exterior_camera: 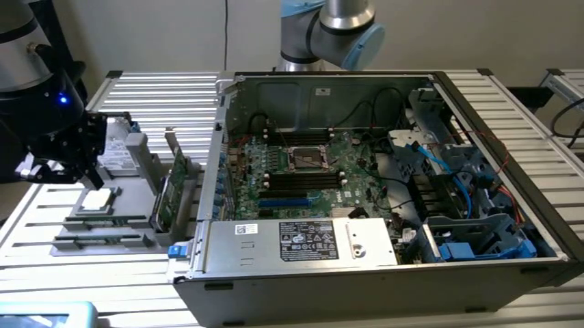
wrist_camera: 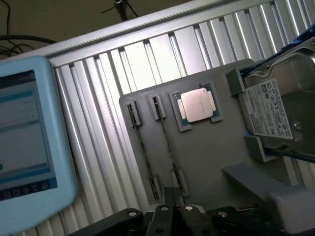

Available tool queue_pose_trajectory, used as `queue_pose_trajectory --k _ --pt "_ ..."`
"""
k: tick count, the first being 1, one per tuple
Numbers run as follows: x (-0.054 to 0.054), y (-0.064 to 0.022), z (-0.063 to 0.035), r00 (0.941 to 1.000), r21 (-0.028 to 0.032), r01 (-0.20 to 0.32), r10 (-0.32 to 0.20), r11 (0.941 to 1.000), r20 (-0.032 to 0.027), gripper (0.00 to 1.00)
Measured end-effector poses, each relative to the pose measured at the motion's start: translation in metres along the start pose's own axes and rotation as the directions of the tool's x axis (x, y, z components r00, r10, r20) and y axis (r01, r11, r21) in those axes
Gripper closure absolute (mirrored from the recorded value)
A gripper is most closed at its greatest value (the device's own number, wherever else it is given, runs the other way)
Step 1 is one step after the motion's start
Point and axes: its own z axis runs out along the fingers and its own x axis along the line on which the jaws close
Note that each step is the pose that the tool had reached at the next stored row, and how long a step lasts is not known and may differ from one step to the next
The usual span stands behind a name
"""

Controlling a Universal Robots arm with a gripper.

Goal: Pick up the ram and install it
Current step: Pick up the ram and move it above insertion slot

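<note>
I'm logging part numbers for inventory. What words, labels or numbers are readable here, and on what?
No text can be read for certain.
On the power supply label: print too small to read.
On the hard drive label: blurred, unreadable.
On the tablet screen: blurred, unreadable.

Arm joint (exterior_camera: 330,31): silver tube, light-blue caps
Wrist (exterior_camera: 50,113): black (one blue light)
Gripper (wrist_camera: 174,199): black, small screws
</note>
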Motion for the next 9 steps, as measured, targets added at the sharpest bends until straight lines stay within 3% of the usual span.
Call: queue_pose_trajectory --k 4,9 --pt "0.0000 0.0000 0.0003 0.9973 0.0008 0.073 -0.073 0.9973 -0.0016 0.89" --pt "0.0000 0.0000 0.0005 0.9868 0.0015 0.162 -0.162 0.9868 -0.0036 0.89"
